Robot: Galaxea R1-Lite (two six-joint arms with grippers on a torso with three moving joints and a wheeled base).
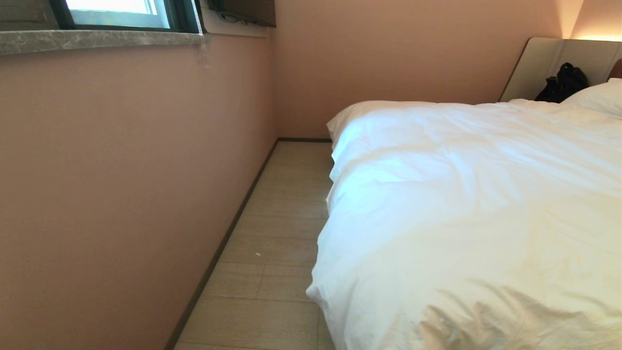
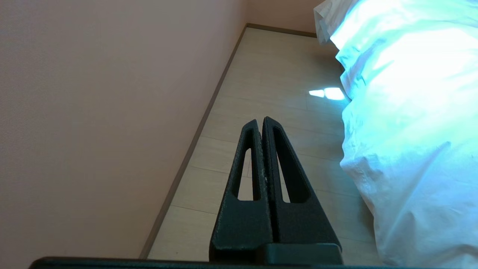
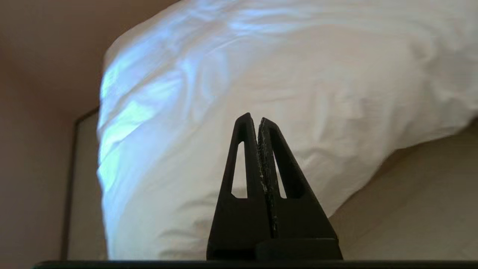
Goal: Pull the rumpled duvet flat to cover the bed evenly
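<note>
The puffy white duvet (image 1: 466, 204) lies wrinkled over the bed and hangs over its near corner and left side, hiding the mattress and base. The beige headboard (image 1: 549, 63) shows at the far right. Neither arm appears in the head view. My left gripper (image 2: 260, 120) is shut with nothing in it, over the floor beside the duvet (image 2: 407, 112). My right gripper (image 3: 253, 118) is shut and empty, pointing at the hanging duvet (image 3: 261, 67) from a short way off; no fabric sits between its fingers.
A narrow strip of pale floor (image 1: 277, 233) runs between the pink wall (image 1: 121, 170) and the bed. A window sill (image 1: 97, 40) is high on the left. A pillow (image 1: 600, 97) and a black bag (image 1: 563, 82) lie by the headboard.
</note>
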